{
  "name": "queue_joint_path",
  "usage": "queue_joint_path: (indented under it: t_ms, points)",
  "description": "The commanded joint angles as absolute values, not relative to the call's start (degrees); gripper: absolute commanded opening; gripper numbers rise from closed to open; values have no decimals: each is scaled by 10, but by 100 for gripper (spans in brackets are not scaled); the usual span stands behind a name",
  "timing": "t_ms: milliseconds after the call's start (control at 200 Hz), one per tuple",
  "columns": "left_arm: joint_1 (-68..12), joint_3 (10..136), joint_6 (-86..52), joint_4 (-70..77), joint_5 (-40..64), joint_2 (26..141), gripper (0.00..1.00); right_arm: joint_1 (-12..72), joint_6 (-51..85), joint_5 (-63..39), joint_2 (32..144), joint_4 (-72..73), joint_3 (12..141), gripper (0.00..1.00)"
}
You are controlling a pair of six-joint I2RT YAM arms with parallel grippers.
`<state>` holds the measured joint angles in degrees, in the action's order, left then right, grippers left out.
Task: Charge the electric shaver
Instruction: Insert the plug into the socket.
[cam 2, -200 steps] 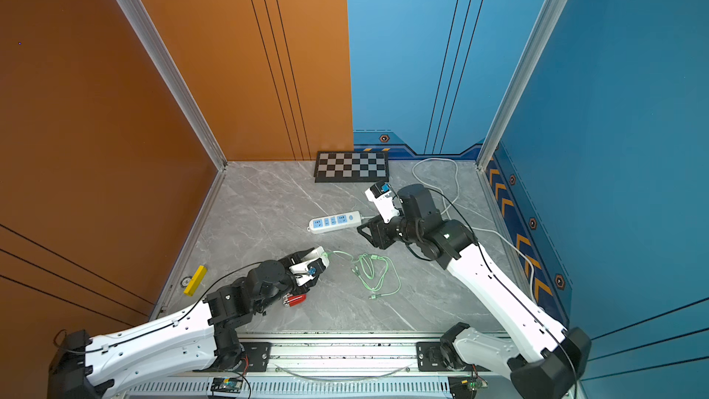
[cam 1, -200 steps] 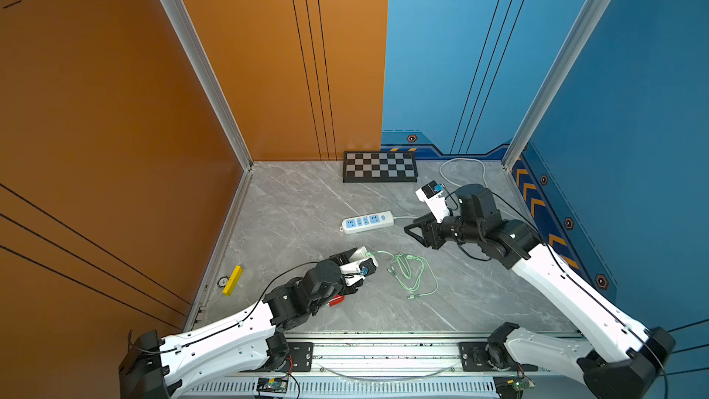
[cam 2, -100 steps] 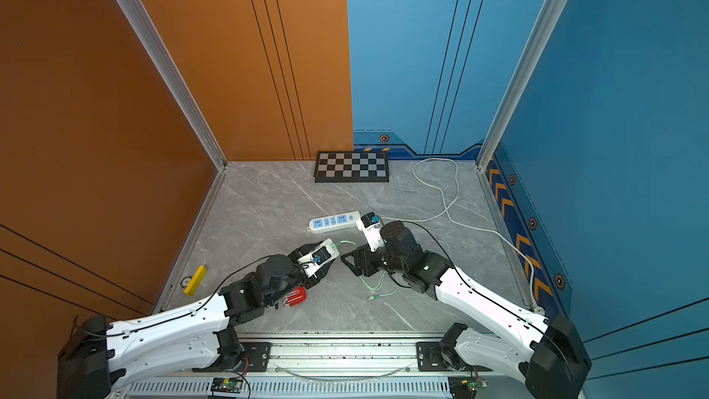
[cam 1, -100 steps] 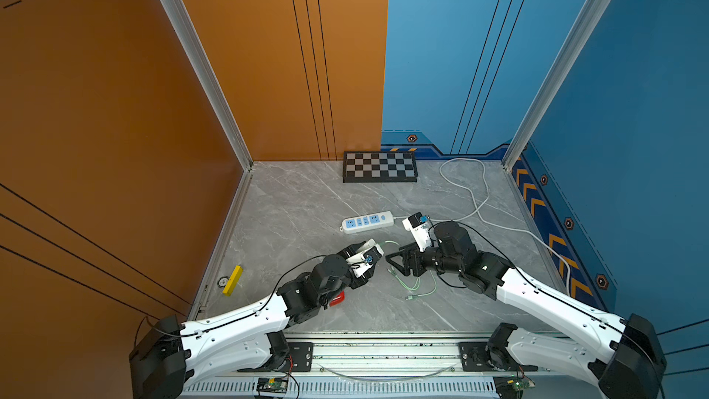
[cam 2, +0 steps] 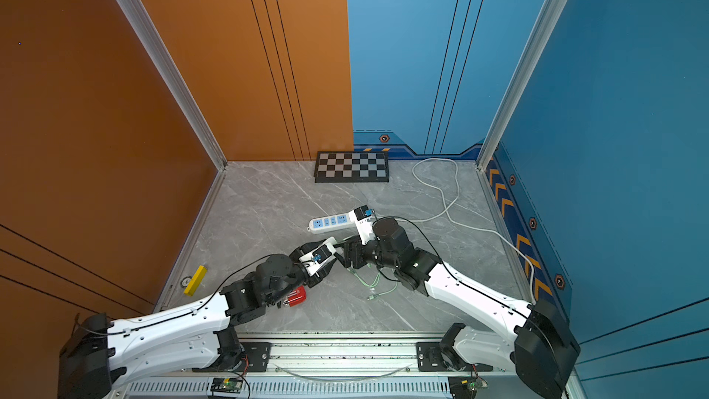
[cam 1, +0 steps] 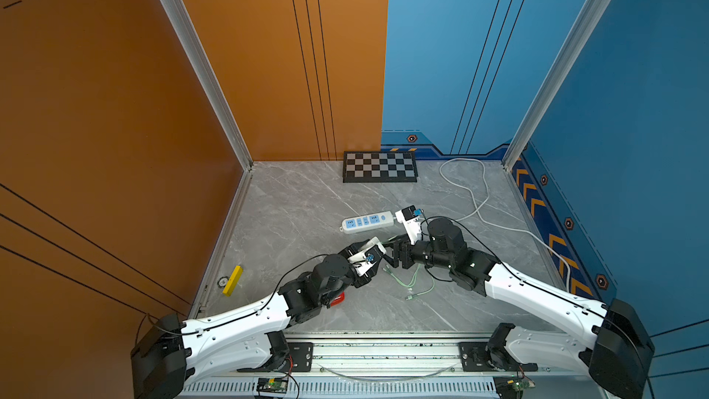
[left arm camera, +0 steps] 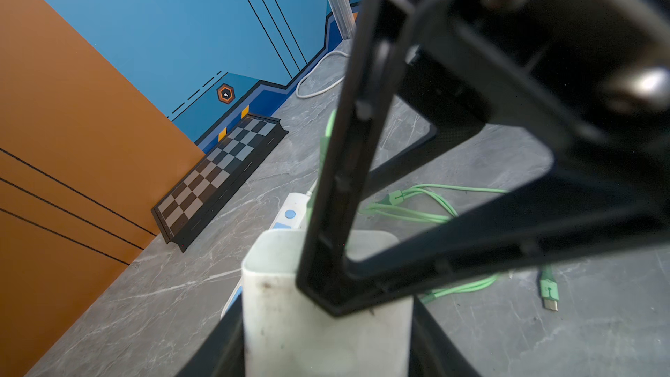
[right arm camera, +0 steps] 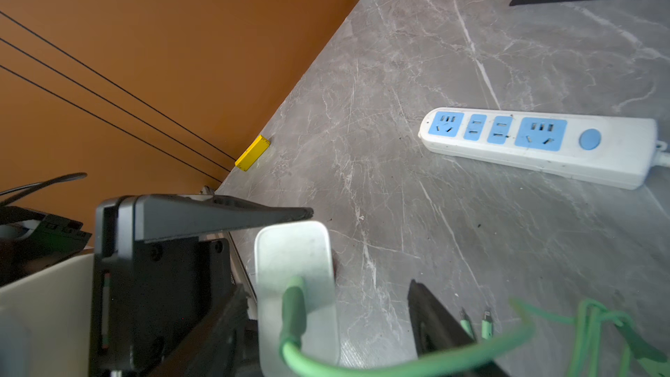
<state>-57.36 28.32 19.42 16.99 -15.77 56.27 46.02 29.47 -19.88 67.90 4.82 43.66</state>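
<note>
My left pincer (cam 1: 380,251) clamped the white charger block (right arm camera: 293,259) steady; my right pincer (cam 1: 392,257), jaws spread, straddled it, likely to take over.

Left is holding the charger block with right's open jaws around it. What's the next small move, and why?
Probably close the right gripper on the charger block. Its jaws stand open either side of the block, which the left gripper grips, with the green cable already plugged into it; the power strip lies nearby.
</note>
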Motion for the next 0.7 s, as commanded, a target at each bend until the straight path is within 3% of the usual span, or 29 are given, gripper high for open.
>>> queue_joint_path:
  t_ms: [0, 130, 285, 416, 586, 641, 691]
  points:
    - [-581, 301, 189, 210, -144, 562, 0, 471, 298, -204, 690, 57, 453, 72]
    - [-579, 305, 192, 214, -139, 568, 0, 478, 296, -190, 701, 58, 449, 71]
    - [-580, 307, 186, 217, -130, 574, 0, 477, 295, -179, 709, 64, 453, 60]
    - [-580, 301, 181, 227, -133, 578, 0, 477, 296, -178, 718, 71, 459, 43]
    - [-579, 295, 177, 231, -144, 587, 0, 476, 300, -177, 720, 80, 461, 11]
    - [-580, 292, 176, 233, -154, 588, 16, 474, 298, -170, 718, 77, 462, 3]
    - [-578, 289, 175, 232, -160, 586, 36, 469, 297, -167, 717, 75, 462, 0]
